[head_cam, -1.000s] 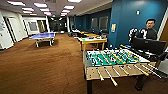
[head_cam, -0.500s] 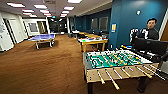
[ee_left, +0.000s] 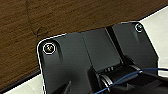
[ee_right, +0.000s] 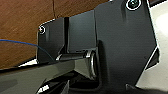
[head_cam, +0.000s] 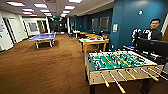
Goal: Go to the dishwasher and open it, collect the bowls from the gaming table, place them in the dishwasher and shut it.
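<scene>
1. Left of the head frame: one blue table-tennis table (head_cam: 43,37) stands on the brown carpet floor (head_cam: 37,70), well apart from everything else
2. Centre, further back: one yellow-framed gaming table (head_cam: 93,42) with a pale top; small things lie on it, but they are too blurred to count or to call bowls. No dishwasher can be made out here
3. By judgement, small plastic bowls would be light, stiff and somewhat slippery, not fragile; pinching one across its rim looks the safest hold
4. Lower right: one table-football table (head_cam: 117,63) with a green field and rods, closest to the camera
5. Right edge: one person (head_cam: 151,31) stands behind a dark monitor (head_cam: 152,47)
6. Both wrist frames give the robot's dark plate over brown wood grain; whether either gripper is apart or together cannot be told
</scene>
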